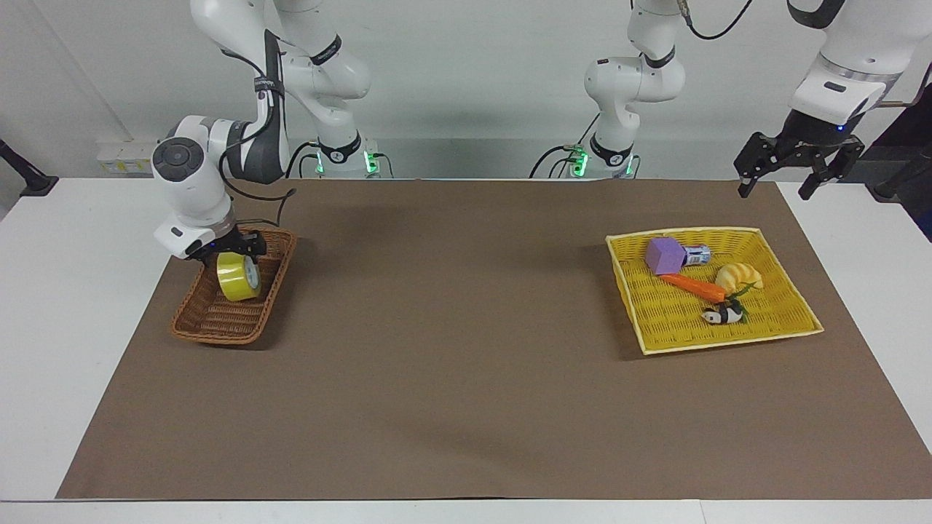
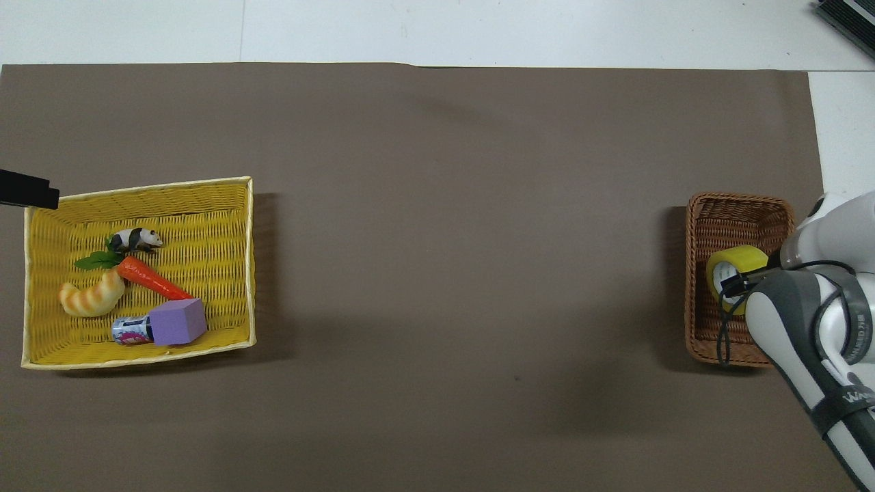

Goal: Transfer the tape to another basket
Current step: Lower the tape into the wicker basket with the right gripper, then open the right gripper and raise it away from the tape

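Note:
The yellow tape [image 1: 237,277] stands upright under my right gripper [image 1: 234,255], which has opened and let it go. The roll is low inside the dark brown wicker basket [image 1: 218,336], at the part nearer to the robots. I cannot tell whether it touches the basket floor. In the overhead view the tape [image 2: 737,268] shows in the middle of the basket [image 2: 738,199], with my right arm covering the gripper. My left gripper [image 1: 775,191] is open and empty and waits in the air over the table corner at the left arm's end.
A shallow yellow woven tray [image 1: 728,342] stands toward the left arm's end of the brown mat. It holds a purple block [image 1: 662,255], a small can, a carrot [image 1: 692,287], a croissant and a panda figure. It also shows in the overhead view [image 2: 137,188].

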Available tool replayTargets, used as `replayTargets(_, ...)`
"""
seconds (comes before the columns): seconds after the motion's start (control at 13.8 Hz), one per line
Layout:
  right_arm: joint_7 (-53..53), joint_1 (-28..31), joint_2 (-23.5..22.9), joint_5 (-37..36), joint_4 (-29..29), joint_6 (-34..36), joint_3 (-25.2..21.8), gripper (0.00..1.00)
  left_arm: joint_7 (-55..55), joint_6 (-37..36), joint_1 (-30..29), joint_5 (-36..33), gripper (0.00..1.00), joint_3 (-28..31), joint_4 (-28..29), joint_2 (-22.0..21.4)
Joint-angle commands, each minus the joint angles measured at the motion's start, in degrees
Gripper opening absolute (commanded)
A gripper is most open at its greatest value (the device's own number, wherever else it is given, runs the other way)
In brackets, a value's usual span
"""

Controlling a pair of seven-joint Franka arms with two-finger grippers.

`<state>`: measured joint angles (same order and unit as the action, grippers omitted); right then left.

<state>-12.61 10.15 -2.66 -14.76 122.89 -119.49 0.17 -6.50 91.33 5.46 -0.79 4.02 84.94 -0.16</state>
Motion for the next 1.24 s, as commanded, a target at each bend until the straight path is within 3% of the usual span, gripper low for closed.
replayTargets(0.0, -1.9, 0.4, 0.9, -0.5, -1.6, 0.7, 0.7, 1.0, -0.3, -1.3, -0.6, -0.5, 1.0, -0.4, -0.5, -0.5)
replayTargets(0.36, 1.6, -3.8, -0.2, 0.9, -9.4, 3.8, 1.5, 1.0, -0.3, -1.3, -0.6, -0.5, 1.0, -0.5, -0.5, -0.5)
replayTargets(0.73, 8.8, -5.2, -0.3, 11.4, -16.3, 9.7, 1.5, 1.0, -0.3, -1.3, -0.6, -0.5, 1.0, -0.5, -0.5, -0.5)
replayTargets(0.87, 13.2, -5.2, 0.0, 15.6, -19.5, 13.6, 1.4, 1.0, -0.3, -1.3, -0.7, -0.5, 1.0, -0.5, -0.5, -0.5)
replayTargets(1.16, 14.4, -5.2, -0.1, 15.5, -29.8, 24.4, 1.5, 1.0, -0.3, -1.3, -0.7, -0.5, 1.0, -0.5, -0.5, -0.5)
